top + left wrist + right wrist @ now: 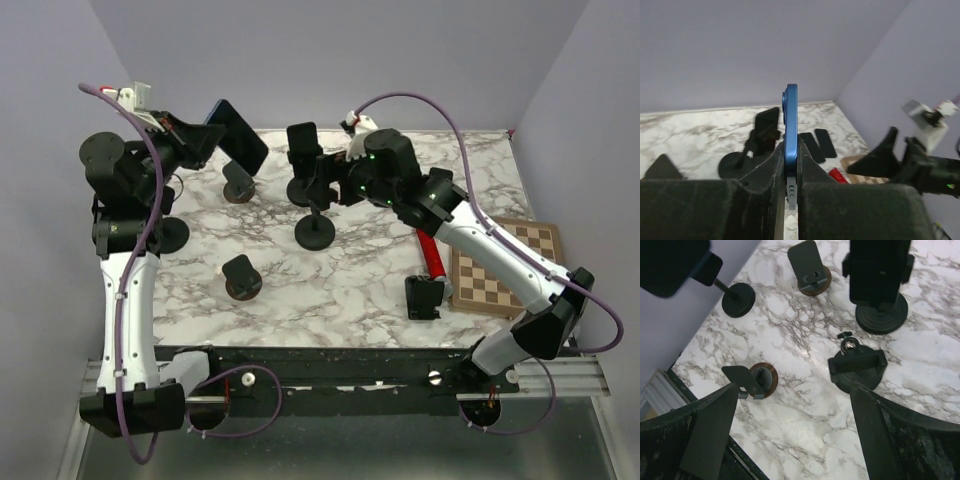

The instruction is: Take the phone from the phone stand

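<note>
Blue phone (791, 125) clenched edge-on in left claw (791, 172), above marble bench (350, 285); right claw (795, 390) released, spread wide.

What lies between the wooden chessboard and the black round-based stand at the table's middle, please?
A red cylinder lies there, close beside the wooden chessboard; the top view shows it.

Readable text: none, in any of the three views.
The phone (791, 130) shows only its blue edge in the left wrist view and a dark flat side from above. The phone stands (315, 232), the chessboard (500, 268) and the red cylinder (432, 255) carry no lettering that can be made out (small green lights (372, 158) glow on the right arm — dots, not characters).
</note>
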Action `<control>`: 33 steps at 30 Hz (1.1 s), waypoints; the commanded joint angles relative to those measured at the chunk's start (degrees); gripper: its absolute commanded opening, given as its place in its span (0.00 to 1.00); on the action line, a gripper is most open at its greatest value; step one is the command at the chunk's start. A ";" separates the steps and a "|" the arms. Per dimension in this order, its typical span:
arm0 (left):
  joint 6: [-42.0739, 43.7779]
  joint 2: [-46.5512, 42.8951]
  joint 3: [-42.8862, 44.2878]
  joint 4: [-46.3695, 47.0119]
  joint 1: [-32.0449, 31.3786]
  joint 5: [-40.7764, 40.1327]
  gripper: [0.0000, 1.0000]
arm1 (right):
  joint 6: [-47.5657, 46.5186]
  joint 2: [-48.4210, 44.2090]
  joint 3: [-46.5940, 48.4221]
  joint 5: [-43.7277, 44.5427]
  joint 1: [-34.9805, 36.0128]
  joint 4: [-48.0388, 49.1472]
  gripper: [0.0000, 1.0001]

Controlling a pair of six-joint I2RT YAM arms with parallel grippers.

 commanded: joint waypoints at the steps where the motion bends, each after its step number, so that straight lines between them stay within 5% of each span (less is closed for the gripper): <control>1: -5.31 -3.70 -4.65 8.59 -7.82 6.32 0.00 | -2.17 1.83 4.46 8.00 8.32 3.67 1.00; 8: -4.94 -6.64 -10.18 11.57 -15.03 5.85 0.00 | -5.41 1.00 4.45 8.34 14.49 9.79 1.00; 23: -4.19 -4.91 -9.66 4.66 -15.35 3.96 0.00 | -8.93 9.68 15.94 29.30 14.51 -3.60 1.00; 33: -4.57 -4.36 -9.75 6.54 -15.04 7.05 0.00 | -13.83 12.14 21.14 21.72 14.41 -4.95 1.00</control>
